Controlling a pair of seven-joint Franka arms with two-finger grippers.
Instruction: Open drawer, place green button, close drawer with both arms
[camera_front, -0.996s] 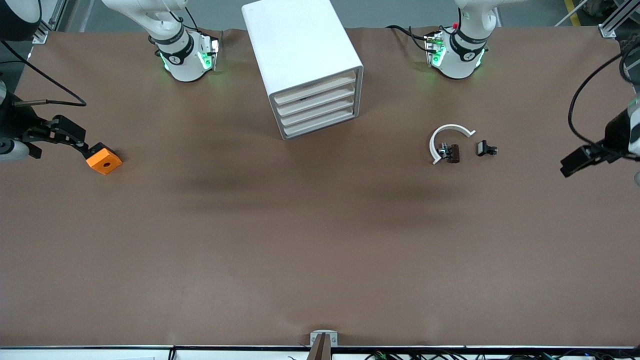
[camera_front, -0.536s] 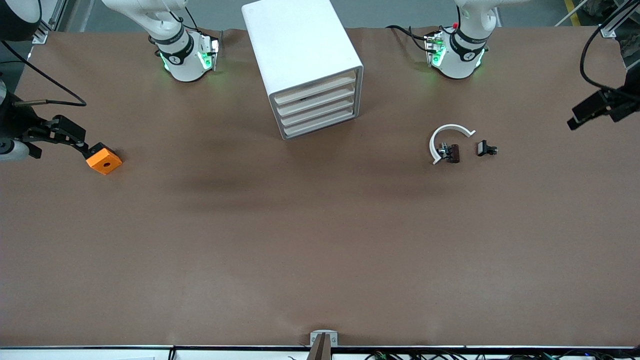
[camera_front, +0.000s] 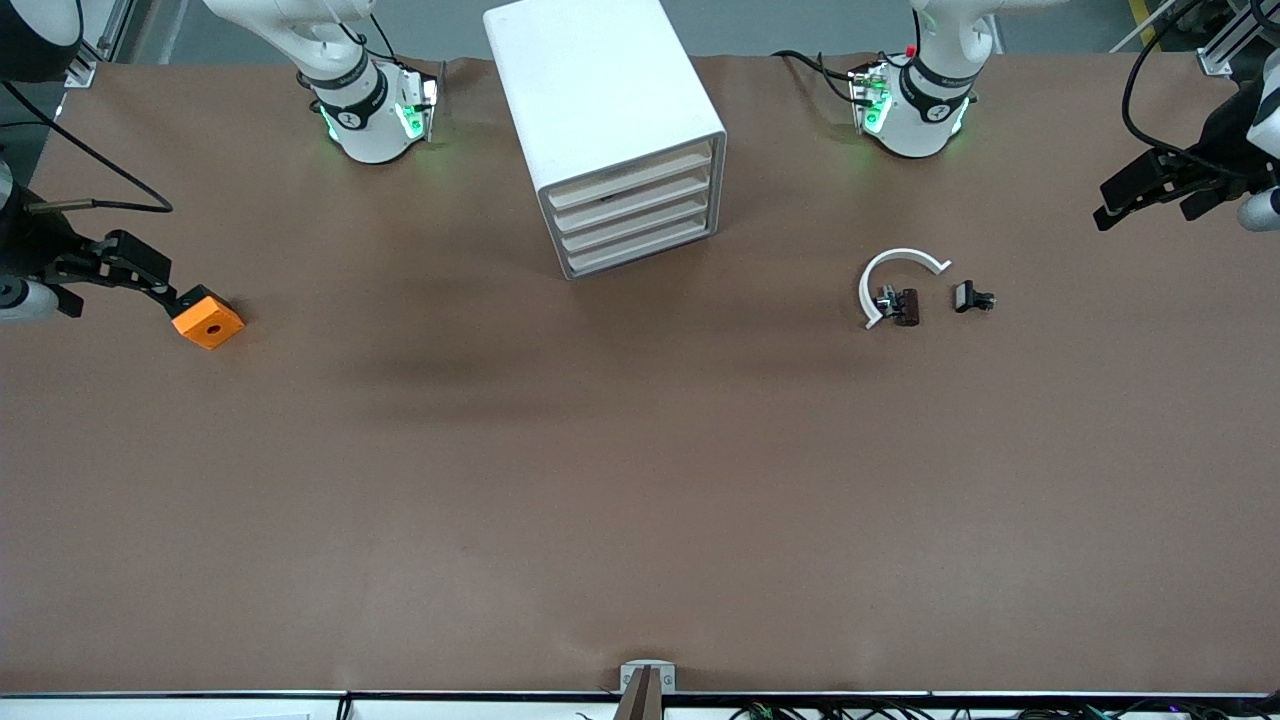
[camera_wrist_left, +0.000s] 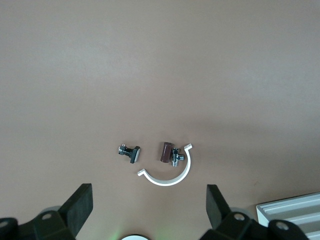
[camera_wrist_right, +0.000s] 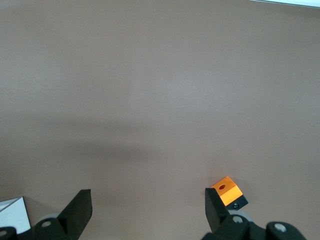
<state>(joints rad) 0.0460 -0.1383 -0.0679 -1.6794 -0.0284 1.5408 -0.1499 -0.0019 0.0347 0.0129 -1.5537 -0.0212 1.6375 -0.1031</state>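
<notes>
The white drawer cabinet stands between the arm bases with its four drawers all shut. No green-capped button shows in any view. My left gripper is open and empty in the air over the left arm's end of the table. Its wrist view looks down on small parts lying apart from it. My right gripper is open and empty at the right arm's end. Its fingers are high above the orange block with a hole, which also shows in the right wrist view.
A white C-shaped ring lies on the brown table toward the left arm's end, also in the left wrist view. A small brown and metal part sits in its opening. A small black part lies beside it.
My left gripper has moved away from the front camera along the table's end, then a little inward over the table. The right arm and all the objects have stayed still.
</notes>
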